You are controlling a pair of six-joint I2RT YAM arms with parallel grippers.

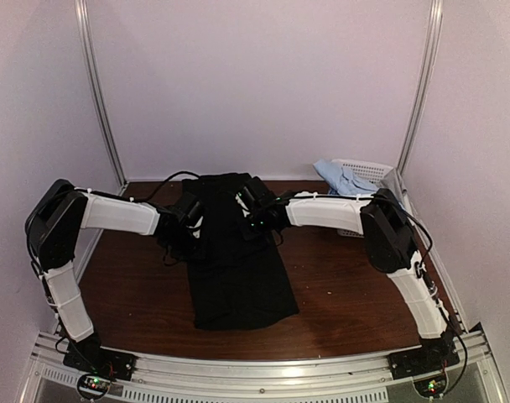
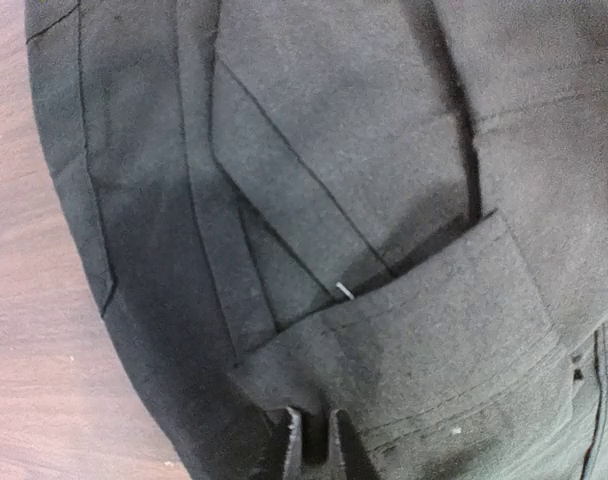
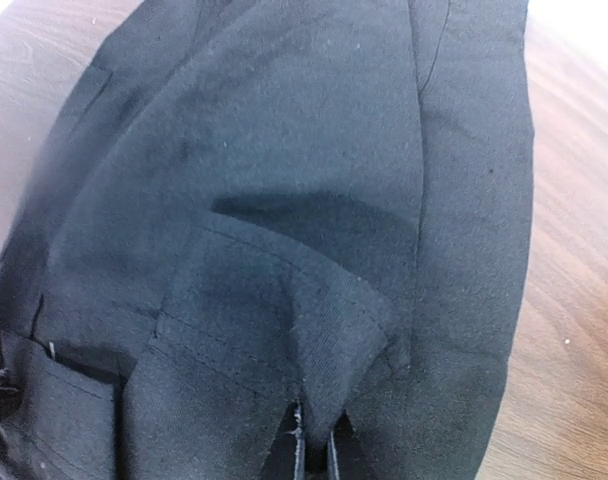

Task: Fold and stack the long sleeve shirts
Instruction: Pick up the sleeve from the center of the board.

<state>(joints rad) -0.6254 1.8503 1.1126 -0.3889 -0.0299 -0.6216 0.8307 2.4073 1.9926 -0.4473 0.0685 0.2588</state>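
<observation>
The black shirt (image 1: pixel 238 269) lies in the middle of my top view, flat on the brown table (image 1: pixel 347 294). It makes a long dark strip that runs from the far edge of the table down toward the bottom of the frame. Its lower end is smooth and nearly square, and its upper end is bunched up. In the left wrist view the shirt fills almost the whole frame. Seams and folded flaps cross it, and a strip of table shows down the left side. At the bottom middle I see the left gripper (image 2: pixel 314 448). Its two fingers (image 2: pixel 292 440) are squeezed close together with a fold of black cloth caught between them. In the right wrist view the shirt fills most of the frame too, with bare table in the upper left corner and down the right side. The right gripper (image 3: pixel 309 450) sits at the bottom middle, clenched on a pointed flap of the same shirt. The flap rises like a small tent toward the tips. In the top view, a pale blue shirt (image 1: pixel 337 176) sits in the upper right, well apart from the black one. It hangs over the rim of a white basket (image 1: pixel 368 168) in the far right corner of the table.
</observation>
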